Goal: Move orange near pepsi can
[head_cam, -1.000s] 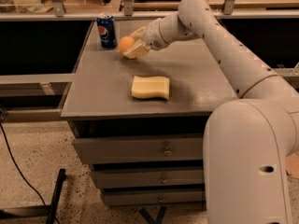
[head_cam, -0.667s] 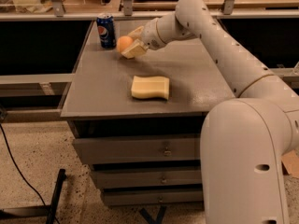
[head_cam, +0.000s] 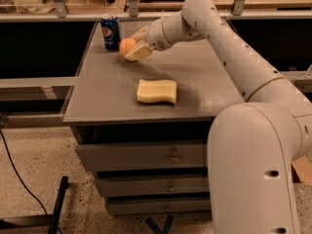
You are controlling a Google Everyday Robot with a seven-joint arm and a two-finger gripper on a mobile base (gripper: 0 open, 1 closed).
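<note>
Orange-skinned and round, the orange (head_cam: 126, 46) is sitting between the jaws of the gripper (head_cam: 134, 45), close to the back left corner of the worktop (head_cam: 195, 82) and low over its surface; whether it is touching the top I cannot tell. The jaws are opening around the orange on either side, mostly at its right half, so much of the fruit is sticking out beyond the tips. The pepsi can (head_cam: 110, 32) is standing upright just beside it, nearer the back edge and the left edge, with no gap showing between the two.

As I judge it, the move is nearing its end and the release is the risky part. A smooth ball set free on a flat top is liable to roll, and the left edge is lying near. A further nudge to the left is likely to tip the light can or push it off. The arm (head_cam: 219, 38) is reaching in from the right edge. A yellow sponge (head_cam: 156, 91) is lying near the front edge, well apart.
</note>
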